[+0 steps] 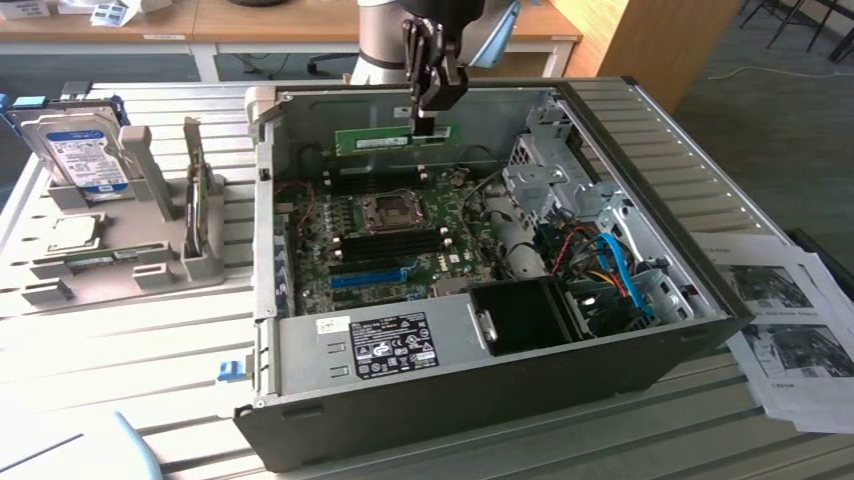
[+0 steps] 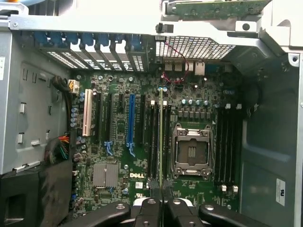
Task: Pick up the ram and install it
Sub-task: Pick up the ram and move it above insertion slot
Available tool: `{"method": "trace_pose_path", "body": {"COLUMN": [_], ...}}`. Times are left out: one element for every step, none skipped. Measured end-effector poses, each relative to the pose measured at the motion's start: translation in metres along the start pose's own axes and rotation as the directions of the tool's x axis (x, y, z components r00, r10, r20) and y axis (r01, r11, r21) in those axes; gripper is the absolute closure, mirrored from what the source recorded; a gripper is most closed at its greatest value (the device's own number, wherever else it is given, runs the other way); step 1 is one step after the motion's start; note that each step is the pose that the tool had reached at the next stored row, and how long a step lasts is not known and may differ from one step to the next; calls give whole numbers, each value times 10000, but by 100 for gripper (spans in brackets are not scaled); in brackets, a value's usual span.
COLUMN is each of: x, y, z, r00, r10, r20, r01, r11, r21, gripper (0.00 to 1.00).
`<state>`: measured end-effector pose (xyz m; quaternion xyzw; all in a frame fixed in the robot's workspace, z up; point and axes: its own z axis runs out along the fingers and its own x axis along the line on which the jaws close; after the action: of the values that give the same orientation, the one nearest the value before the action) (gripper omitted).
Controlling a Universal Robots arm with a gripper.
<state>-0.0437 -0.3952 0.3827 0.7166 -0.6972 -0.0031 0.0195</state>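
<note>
Slatted pale tabletop (image 1: 134, 350), wooden office desks (image 1: 107, 25) behind, bearing an open black-and-grey computer case (image 1: 467, 370). At upper centre of the exterior frame, my gripper (image 1: 427, 128) is clenched on the long, thin green circuit-board ram (image 1: 374, 141), above the green motherboard (image 1: 447, 262). Pick-up is done; the stick is not yet seated.

The ram (image 1: 380, 139) is a long, thin green stick with a pale label, clamped by its top edge between the fingers (image 1: 426, 122). It hangs level, mostly sticking out to one side of them.
</note>
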Motion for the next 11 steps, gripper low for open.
{"method": "trace_pose_path", "body": {"x": [0, 0, -1, -1, -1, -1, -1, -1, -1, -2, -2], "y": [0, 0, -1, -1, -2, -3, -4, -5, -6, -6, -7], "z": [0, 1, 6, 14, 23, 33, 42, 51, 61, 71, 81], "r00": [10000, 10000, 10000, 10000, 10000, 10000, 10000, 10000, 10000, 10000, 10000], "r10": [0, 0, 0, -1, -1, -1, -1, -1, -1, -1, -1], "r20": [-1, 1, 3, 1, 2, 4, 6, 9, 12, 13, 15], "r01": [0, 0, 0, 1, 1, 1, 1, 1, 1, 1, 1], "r11": [10000, 10000, 10000, 10000, 10000, 10000, 10000, 10000, 10000, 10000, 10000], "r21": [0, 0, 1, 1, 0, 0, 0, 0, 1, 0, 0], "gripper": [89, 89, 89, 89, 89, 89, 89, 89, 89, 89, 89]}}
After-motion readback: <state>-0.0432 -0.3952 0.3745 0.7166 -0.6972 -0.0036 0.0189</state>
